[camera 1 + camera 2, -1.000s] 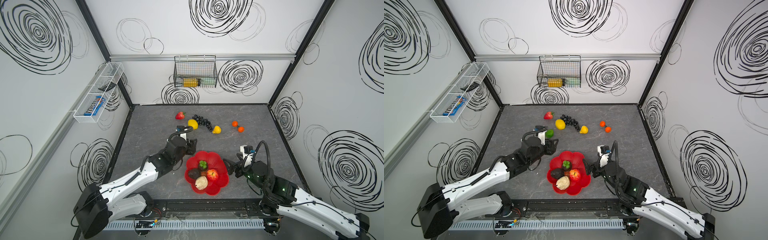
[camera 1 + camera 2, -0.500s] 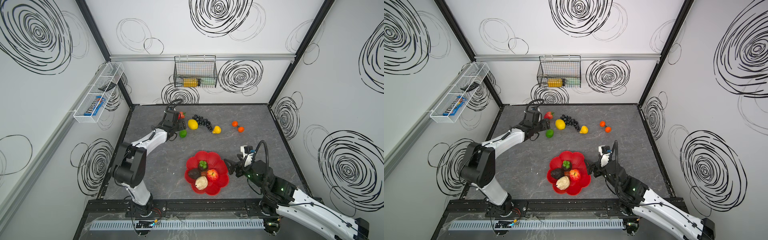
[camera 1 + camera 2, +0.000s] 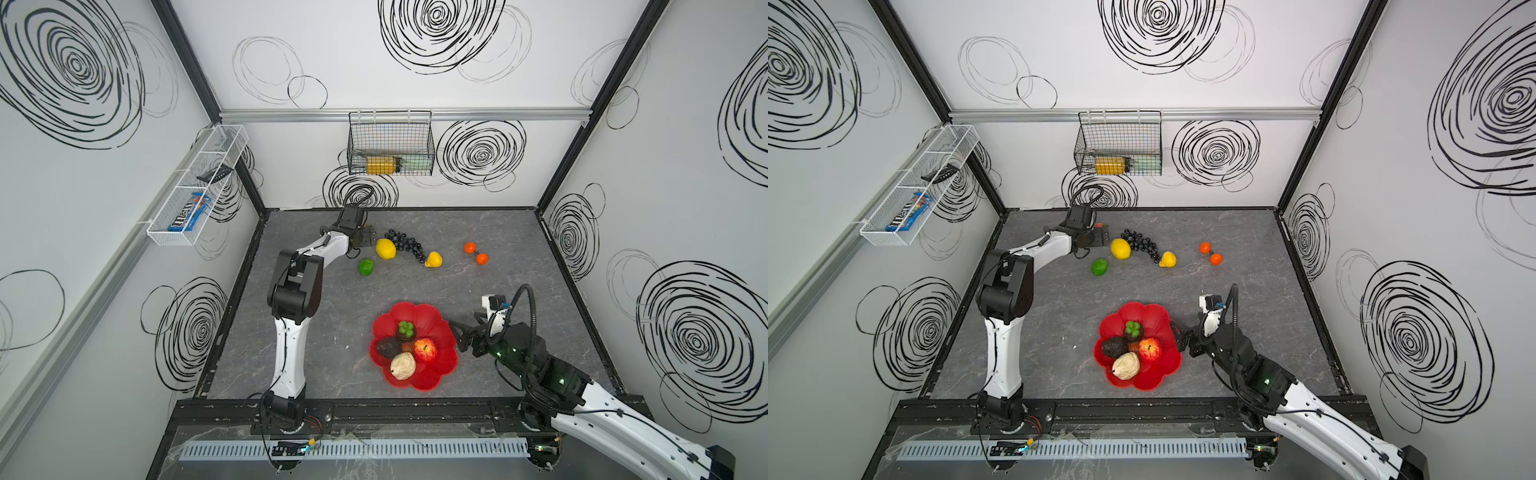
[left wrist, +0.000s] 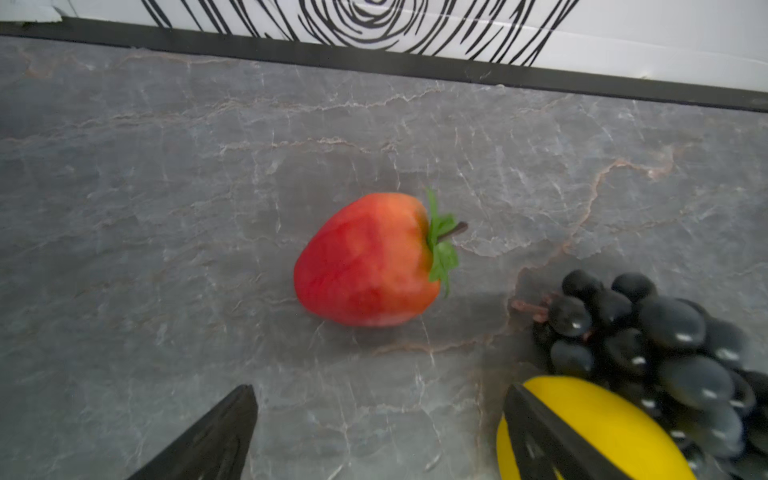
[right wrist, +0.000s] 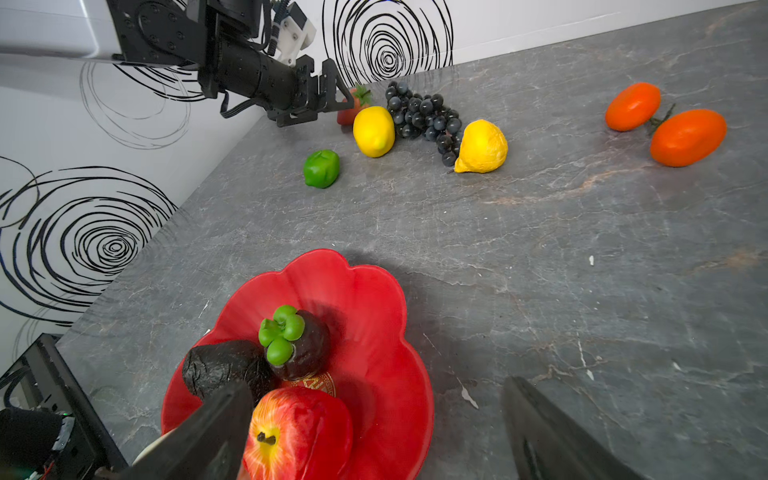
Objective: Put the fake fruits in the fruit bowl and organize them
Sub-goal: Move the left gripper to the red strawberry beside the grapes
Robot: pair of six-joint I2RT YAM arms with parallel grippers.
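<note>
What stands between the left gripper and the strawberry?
Nothing visible. Only bare tabletop lies between the open left gripper and the strawberry. A lemon and the black grapes sit off to one side.

White walls [image 3: 353, 50] scrawled with black spirals. Grey veined counter [image 3: 415, 286]. Black wire basket [image 3: 390, 137] hangs on back wall, white mesh basket [image 3: 183, 208] on left wall. Black corner posts [image 3: 185, 62]. Light even.

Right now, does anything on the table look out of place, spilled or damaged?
Nothing looks spilled or damaged. Out of place: the strawberry, two lemons, grapes, lime and two oranges lie loose on the table, outside the red bowl.
</note>
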